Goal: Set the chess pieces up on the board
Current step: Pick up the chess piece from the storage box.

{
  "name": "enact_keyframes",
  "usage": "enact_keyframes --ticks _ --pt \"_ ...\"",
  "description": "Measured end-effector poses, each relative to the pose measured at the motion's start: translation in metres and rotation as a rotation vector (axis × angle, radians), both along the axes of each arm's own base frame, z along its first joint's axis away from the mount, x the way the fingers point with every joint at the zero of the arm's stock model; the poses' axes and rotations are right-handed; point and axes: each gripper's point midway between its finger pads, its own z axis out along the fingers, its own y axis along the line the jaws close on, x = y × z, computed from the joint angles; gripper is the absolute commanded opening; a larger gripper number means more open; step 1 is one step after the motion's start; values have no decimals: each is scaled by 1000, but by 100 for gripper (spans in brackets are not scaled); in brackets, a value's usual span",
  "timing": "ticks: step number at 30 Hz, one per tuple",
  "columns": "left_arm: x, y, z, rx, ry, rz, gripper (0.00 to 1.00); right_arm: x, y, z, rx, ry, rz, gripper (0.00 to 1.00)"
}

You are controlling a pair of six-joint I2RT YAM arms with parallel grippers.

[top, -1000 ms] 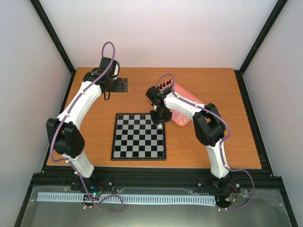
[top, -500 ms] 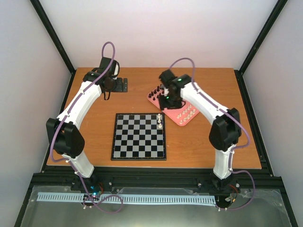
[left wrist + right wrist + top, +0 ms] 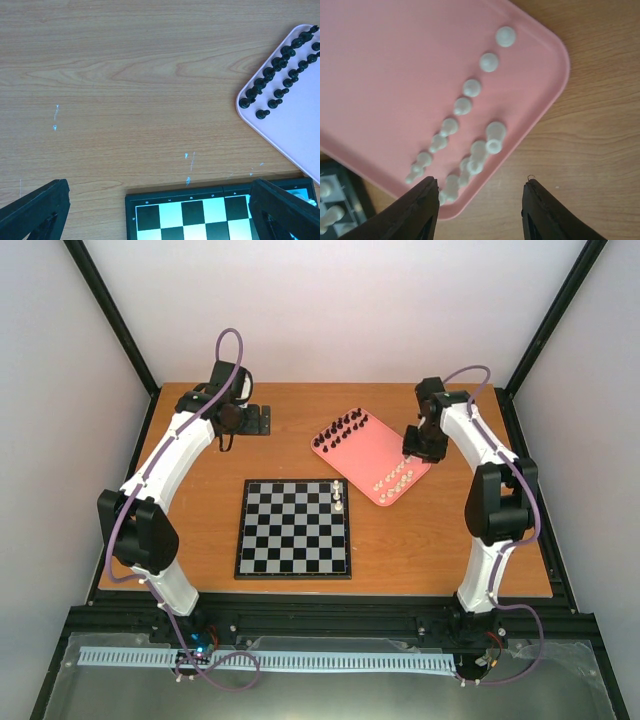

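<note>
Caught right tool (image 3: 479, 192) spread wide, empty, above cream-white chess pieces (image 3: 472, 162) at lower edge of pink tray (image 3: 395, 50); left tool (image 3: 160, 202) likewise open, empty. Spotted three pieces at upper-right corner of the board (image 3: 293, 530). Judged light, hard, tippy; best pinched mid-stem.

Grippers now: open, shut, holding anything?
Left gripper: open, holding nothing.
Right gripper: open, holding nothing, above the edge of the pink tray.
</note>
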Motion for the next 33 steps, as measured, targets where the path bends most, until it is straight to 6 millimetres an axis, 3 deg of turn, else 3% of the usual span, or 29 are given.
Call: enact_keyframes --ticks 4,9,15,26,33 --pt "0 0 0 3 0 -4 100 1 -13 -27 11 53 -35 53" --pt "0 0 0 3 1 -4 100 -2 -14 -52 48 111 -53 54" --pt "-1 0 -1 4 3 -5 100 3 -14 -59 79 115 -80 54" --pt "-1 1 -1 9 5 -2 100 3 -13 -77 96 155 -108 39" --pt "-1 1 -1 9 5 -2 100 6 -12 -75 99 148 -118 33"
